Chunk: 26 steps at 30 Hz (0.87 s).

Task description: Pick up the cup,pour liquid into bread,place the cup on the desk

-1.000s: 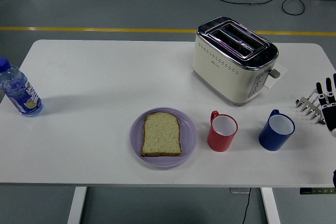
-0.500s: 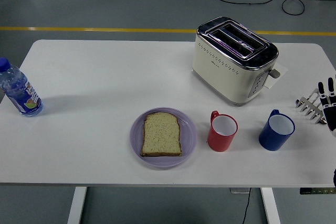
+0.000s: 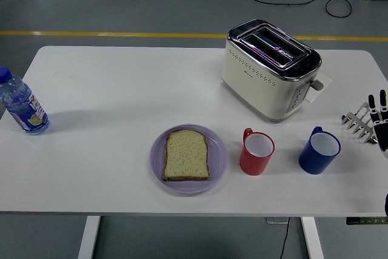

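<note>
Awaiting step 1: right hand (image 3: 379, 122) at 3 o'clock, fingers apart and empty, must reach blue cup (image 3: 319, 150), bread (image 3: 187, 155) dry.

right hand (image 3: 377, 121) edged slightly rightward

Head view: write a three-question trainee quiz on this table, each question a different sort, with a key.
1. True or false: the slice of bread lies on the purple plate.
2. Which cup stands nearer the plate? A) the red cup B) the blue cup
3. Fill in: the water bottle stands near the table's ______ edge.

Key
1. True; the bread lies flat on the plate.
2. A; the red cup stands just right of the plate, the blue cup further right, with the right hand beyond it at the picture's edge, fingers spread, holding nothing.
3. Left, far from the toaster.
</note>
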### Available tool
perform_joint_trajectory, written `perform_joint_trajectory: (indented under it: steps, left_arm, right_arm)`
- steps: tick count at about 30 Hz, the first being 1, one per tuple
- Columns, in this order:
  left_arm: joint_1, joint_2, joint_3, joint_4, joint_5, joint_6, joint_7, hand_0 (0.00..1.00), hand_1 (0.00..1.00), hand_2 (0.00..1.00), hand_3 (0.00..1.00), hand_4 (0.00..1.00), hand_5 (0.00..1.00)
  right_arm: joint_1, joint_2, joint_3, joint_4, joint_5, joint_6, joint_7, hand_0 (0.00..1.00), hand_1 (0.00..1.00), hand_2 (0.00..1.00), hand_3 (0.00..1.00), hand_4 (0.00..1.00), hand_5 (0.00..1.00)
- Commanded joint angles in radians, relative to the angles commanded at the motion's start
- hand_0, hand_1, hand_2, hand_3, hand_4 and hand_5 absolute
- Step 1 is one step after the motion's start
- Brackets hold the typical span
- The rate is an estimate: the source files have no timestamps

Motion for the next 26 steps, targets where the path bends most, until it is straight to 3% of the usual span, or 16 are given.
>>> perform_joint_trajectory:
  steps: [26]
  left_arm:
    - [0.011,-0.001,0.02,0.002,-0.008,0.0,0.001,0.645,0.592,0.59,0.525,0.296,0.759]
  right_arm:
    - [-0.006,0.0,0.002,-0.003,0.004,-0.006,-0.002,0.596,0.535,0.639,0.603,0.566,0.141]
